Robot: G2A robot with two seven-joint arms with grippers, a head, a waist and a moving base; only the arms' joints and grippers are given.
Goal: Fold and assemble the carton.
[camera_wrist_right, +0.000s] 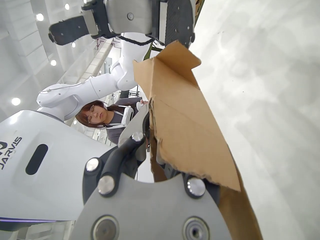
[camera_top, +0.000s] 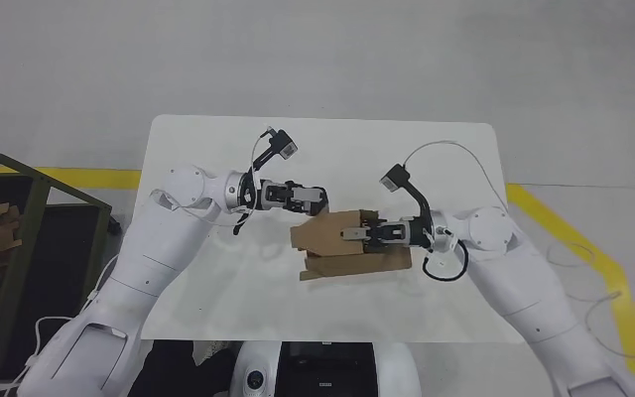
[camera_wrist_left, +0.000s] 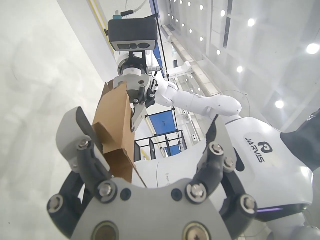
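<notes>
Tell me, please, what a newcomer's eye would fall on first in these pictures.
The brown carton draws the eye first, held partly folded above the middle of the white table. The right end effector is shut on one of its panels from one side. The left end effector hovers wide open at the carton's opposite corner, one finger right by the cardboard.

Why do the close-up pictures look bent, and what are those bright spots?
Left wrist view: a wide lens bows straight lines; round ceiling lamps glare. Right wrist view: same bowing and lamps, beside the brown cardboard carton. Top view: even light, no glare on the white table.
</notes>
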